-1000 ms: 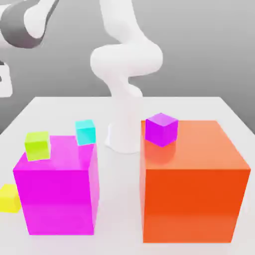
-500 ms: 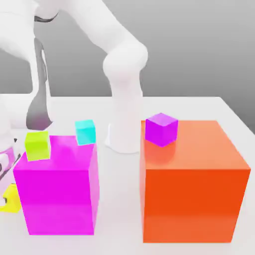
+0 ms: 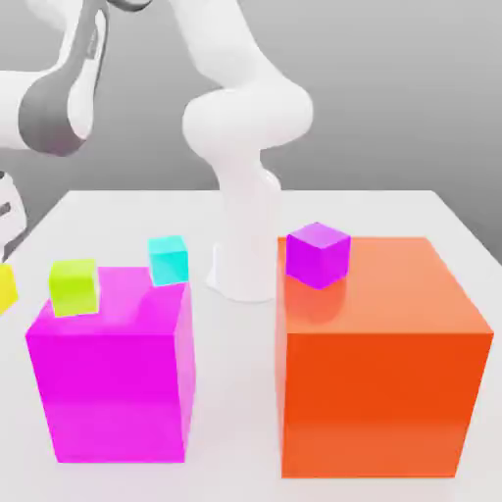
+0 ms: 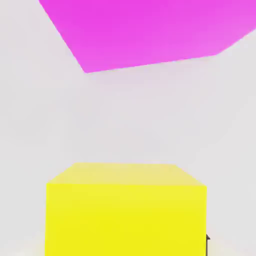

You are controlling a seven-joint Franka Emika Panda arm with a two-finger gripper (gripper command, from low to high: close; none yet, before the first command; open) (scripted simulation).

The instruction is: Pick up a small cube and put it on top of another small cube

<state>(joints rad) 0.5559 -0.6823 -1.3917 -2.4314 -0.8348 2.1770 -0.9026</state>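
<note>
Jaws grip the yellow cube (image 4: 126,210) above the table (image 4: 125,120).

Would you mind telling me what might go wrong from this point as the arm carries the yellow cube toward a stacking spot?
1. The yellow cube hangs off the table at the exterior view's left edge, beside the magenta block; a low sideways move could clip that block.
2. The lime-green cube sits near the magenta block's corner, so a nudge may push it off.
3. If the grip is off-centre, the cube could land tilted and slide off.
</note>
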